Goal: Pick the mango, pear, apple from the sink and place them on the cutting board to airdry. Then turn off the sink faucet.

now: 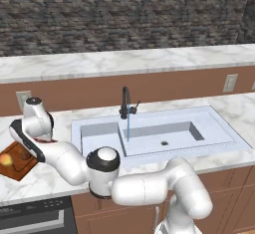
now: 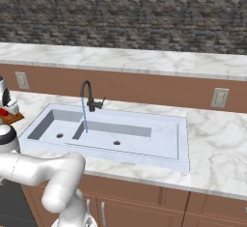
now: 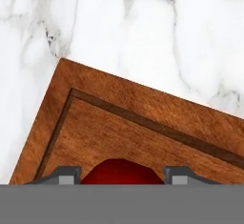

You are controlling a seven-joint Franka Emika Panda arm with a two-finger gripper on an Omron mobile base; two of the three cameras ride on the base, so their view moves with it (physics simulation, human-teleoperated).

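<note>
My gripper (image 3: 122,173) is shut on the red apple (image 3: 122,171), low over a corner of the reddish-brown cutting board (image 3: 143,137). From the left base view the board (image 1: 17,171) lies on the counter at the far left, with the yellow-orange mango (image 1: 6,160) and the dark pear (image 1: 25,155) resting on it. The gripper (image 1: 42,142) hangs just above the board's right side, and a sliver of the apple (image 1: 46,141) shows under the hand. The black faucet (image 1: 125,101) pours a thin stream of water into the white sink (image 1: 219,128).
A marble counter (image 3: 143,37) surrounds the board. In the right base view the sink (image 2: 159,148) and faucet (image 2: 87,93) sit centre-left. Wall outlets (image 1: 230,82) are on the brown backsplash. A dark stove edge (image 1: 35,213) lies below the board.
</note>
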